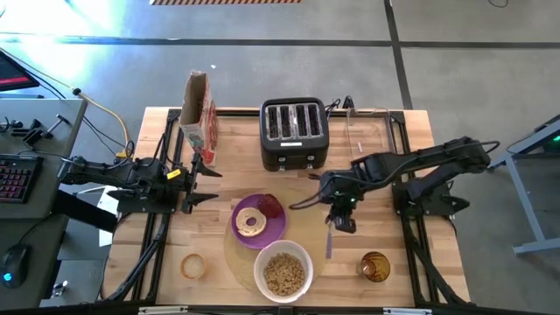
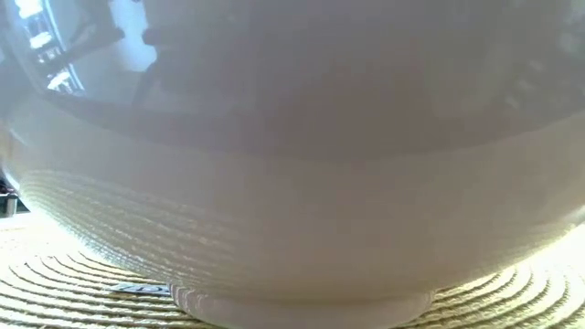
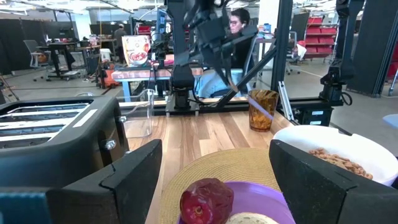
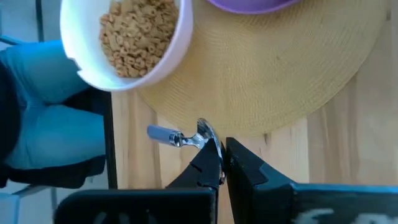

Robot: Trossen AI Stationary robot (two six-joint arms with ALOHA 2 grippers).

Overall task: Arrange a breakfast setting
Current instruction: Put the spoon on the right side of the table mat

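A round tan mat (image 1: 234,255) lies at the table's near middle. On it stand a small purple plate (image 1: 278,229), with a bagel (image 1: 252,221) and a red fruit (image 1: 272,206), and a white bowl (image 1: 283,272) of tan cereal (image 4: 134,34). In the low view the bowl (image 2: 292,183) rests by its foot on the mat (image 2: 64,292). An amber glass cup (image 1: 374,267) stands near right. My right gripper (image 1: 339,219) is shut on a metal spoon (image 1: 329,241) just right of the mat. My left gripper (image 1: 206,180) is open and empty, left of the plate. My right gripper pinches the spoon's wide shiny end (image 4: 204,132) between its two fingertips (image 4: 214,158), coming from above and pointing down. The spoon's other end (image 4: 157,132) sticks out toward the table's near edge, beside the mat's rim. I cannot tell whether the spoon touches the table.
A black toaster (image 1: 294,133) stands at the far middle, a cereal box (image 1: 197,112) at the far left, a clear container (image 1: 367,131) at the far right. A small tan round thing (image 1: 192,265) lies near left. People and benches show beyond the table.
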